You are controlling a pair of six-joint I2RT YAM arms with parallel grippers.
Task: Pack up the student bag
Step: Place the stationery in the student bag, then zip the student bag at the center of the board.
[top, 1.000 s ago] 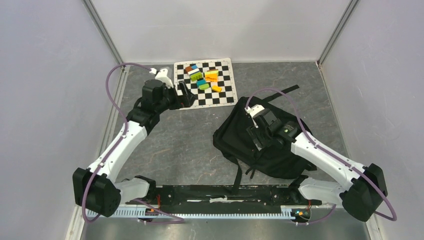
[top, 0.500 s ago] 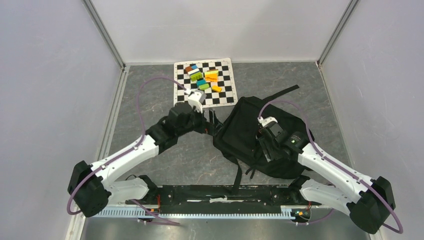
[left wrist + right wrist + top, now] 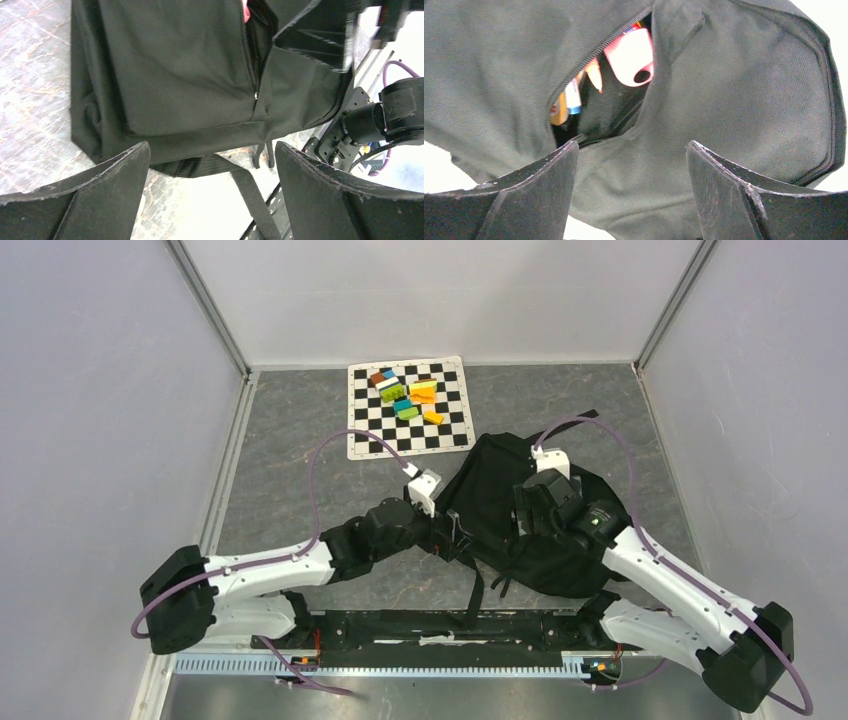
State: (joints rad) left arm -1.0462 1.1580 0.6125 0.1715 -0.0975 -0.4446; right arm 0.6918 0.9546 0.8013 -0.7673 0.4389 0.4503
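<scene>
Pale walls are enclosing a grey marbled desk, and the student bag, the biggest thing on it, is lying slumped right of centre with a strap trailing toward the near edge. Both arms are converging on it. The checkered mat is sitting well apart at the far side, with small coloured blocks on it. The left tool is hovering at the bag's near-left edge, spread as wide as it goes and holding nothing. The right tool is hanging over the middle of the bag, its fingers parted and also empty. Below it the zip opening is gaping, with a pink item and some pens showing inside. The step appears to be steadying and widening that mouth. To do it well, each tool should be pinching fabric on opposite sides of the zip, avoiding the strap and the zip pull, and drawing apart gently so nothing spills. A second ago the left arm was reaching over the mat; it has since swung across to the bag, while the right arm has shifted only slightly.
</scene>
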